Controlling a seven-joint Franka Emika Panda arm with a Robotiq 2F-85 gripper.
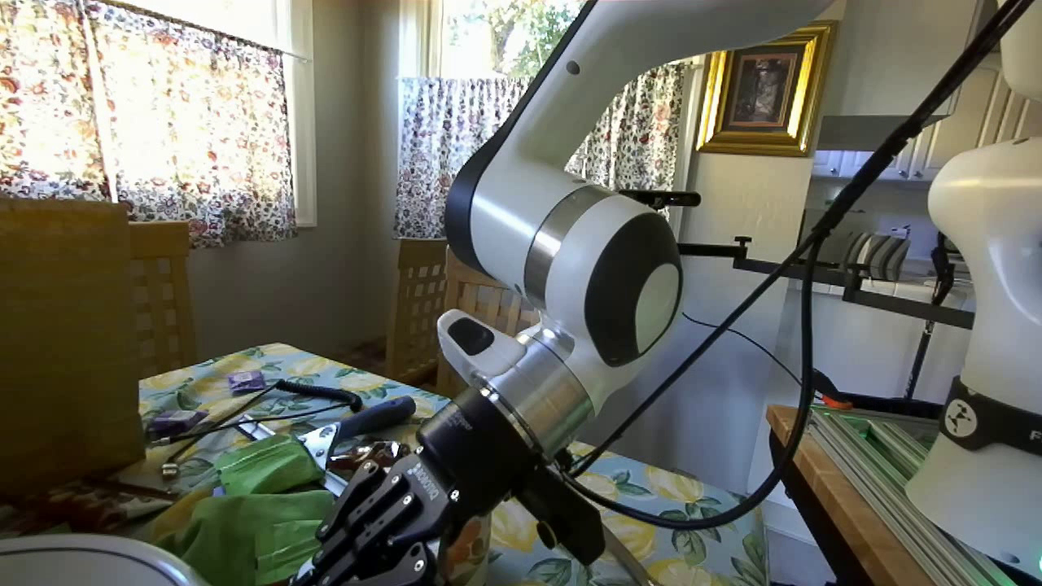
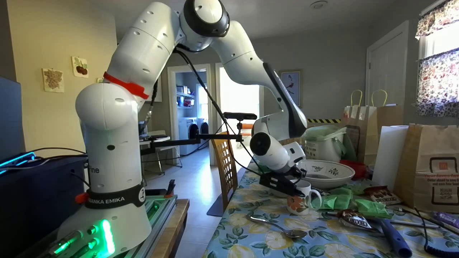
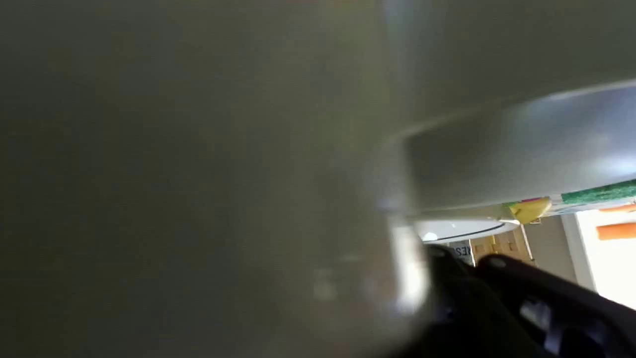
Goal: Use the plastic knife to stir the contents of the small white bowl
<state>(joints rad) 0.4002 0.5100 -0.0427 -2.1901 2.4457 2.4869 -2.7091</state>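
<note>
The small white bowl (image 2: pixel 276 192) shows only as a sliver behind the white floral mug (image 2: pixel 298 205) in an exterior view. A pale curved surface (image 3: pixel 536 156) in the wrist view looks like that bowl close up, but I cannot be sure. My gripper (image 1: pixel 366 539) is low and tilted over the table beside the mug; its fingertips are cut off by the frame's lower edge. In the wrist view the dark gripper fingers (image 3: pixel 489 293) are partly covered by a large blurred surface near the lens. I cannot make out the plastic knife or the bowl's contents.
The larger greyish bowl (image 2: pixel 326 173) stands behind the mug. A metal spoon (image 2: pixel 276 227) lies in front of it. Green cloth-like pieces (image 1: pixel 269 464), chocolate packets (image 2: pixel 353 218), a blue-handled tool (image 2: pixel 394 238) and paper bags (image 2: pixel 434 168) crowd the table's far side.
</note>
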